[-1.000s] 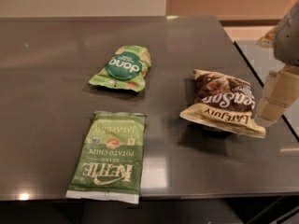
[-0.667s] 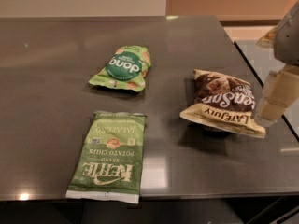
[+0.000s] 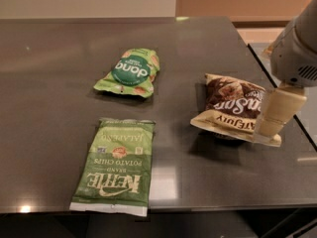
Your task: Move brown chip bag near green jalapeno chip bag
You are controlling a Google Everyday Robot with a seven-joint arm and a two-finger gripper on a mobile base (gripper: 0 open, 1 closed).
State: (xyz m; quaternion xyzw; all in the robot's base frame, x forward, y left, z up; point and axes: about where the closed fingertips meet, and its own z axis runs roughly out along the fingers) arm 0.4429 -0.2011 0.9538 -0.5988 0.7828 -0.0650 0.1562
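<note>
Only the one camera view here. The robot's hand (image 3: 271, 125) comes in from the right and hovers well above the right end of the brown chip bag (image 3: 230, 103), overlapping its edge. The hand is open, not clamped on the bag. The bag lies crumpled on the dark tabletop (image 3: 59, 98), stretching left from the hand. The green jalapeno chip bag (image 3: 116, 167) lies flat well off to the hand's left, closer to the front edge. A smaller puffy green pouch (image 3: 130, 72) sits left of the hand too, farther back.
</note>
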